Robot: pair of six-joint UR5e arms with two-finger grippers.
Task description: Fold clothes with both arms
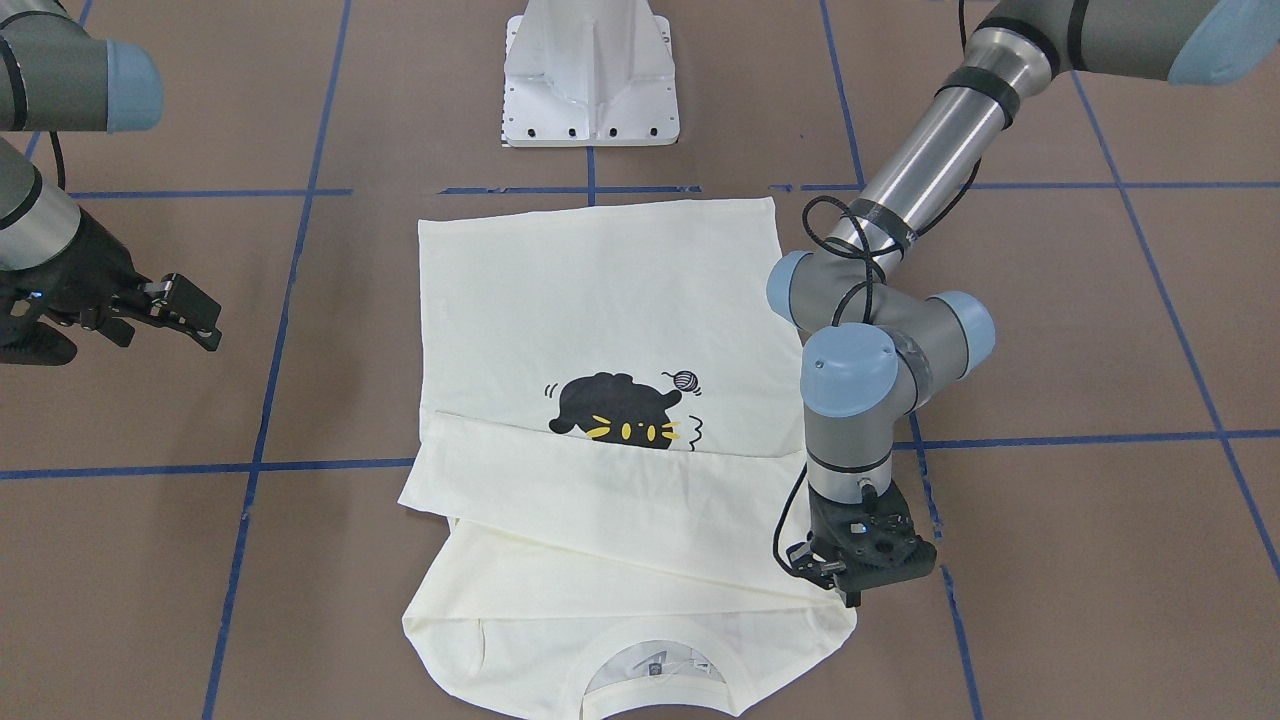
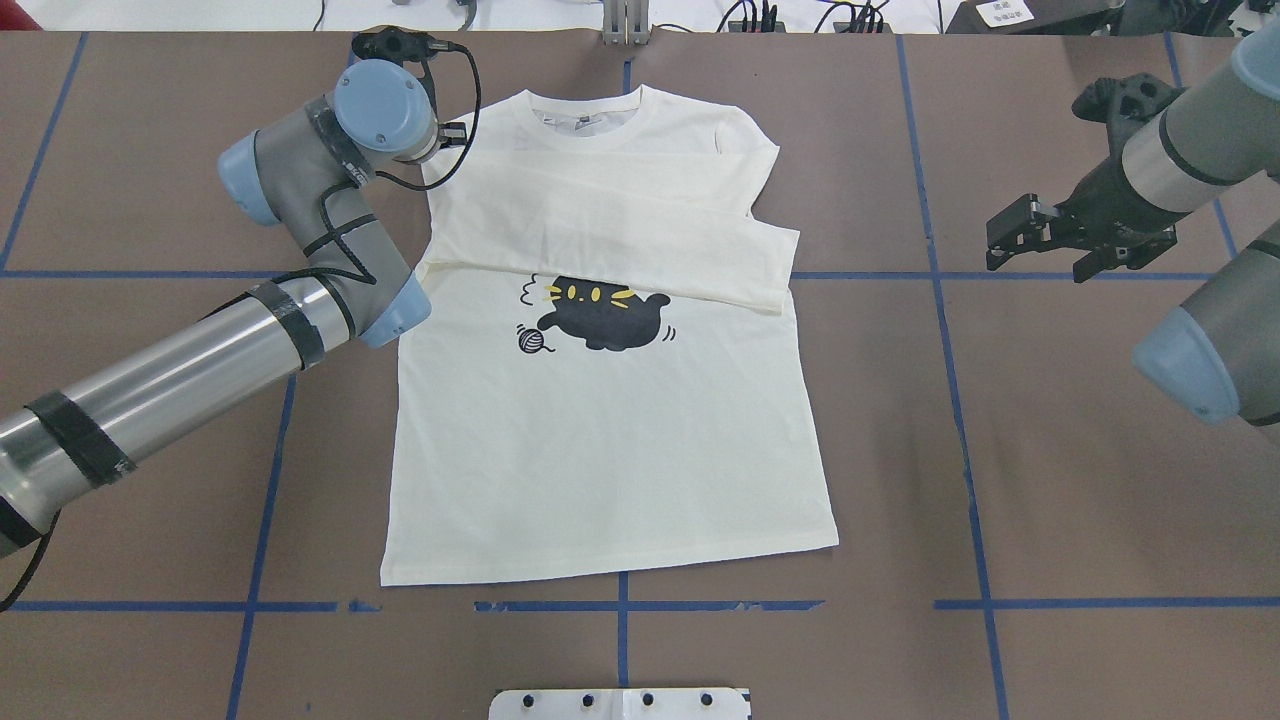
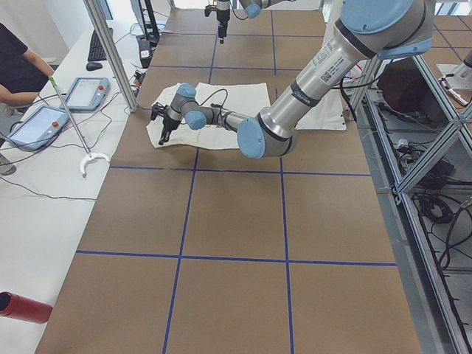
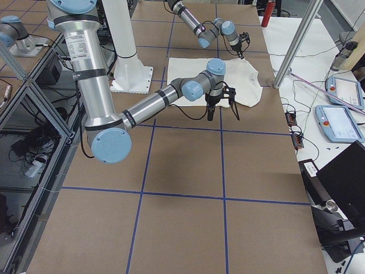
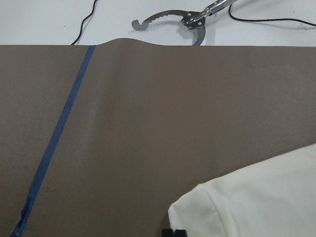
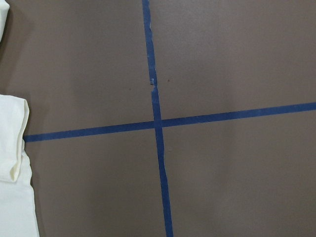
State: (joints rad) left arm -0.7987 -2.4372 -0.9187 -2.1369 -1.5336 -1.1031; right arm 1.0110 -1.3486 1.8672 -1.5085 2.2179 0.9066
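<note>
The cream-white shirt (image 1: 600, 290) lies flat on the brown table, cat print (image 2: 600, 315) up, a fold lying across the chest and collar on the far side from the robot's base. My left gripper (image 1: 850, 585) slants down at the shirt's shoulder corner on my left. It looks shut on the shirt's corner, and its tips (image 5: 173, 232) show at the shirt's edge (image 5: 256, 197). My right gripper (image 2: 1035, 240) is open and empty, hovering well to the right of the shirt. The right wrist view shows mostly bare table, with the shirt's edge (image 6: 12, 148) at the left.
The white pedestal base (image 1: 590, 80) stands at the robot's side of the table. Blue tape lines (image 6: 157, 123) cross the brown table. A metal grabber tool (image 5: 187, 22) lies on the white bench beyond the table's far edge. An operator (image 3: 15, 74) sits there with tablets.
</note>
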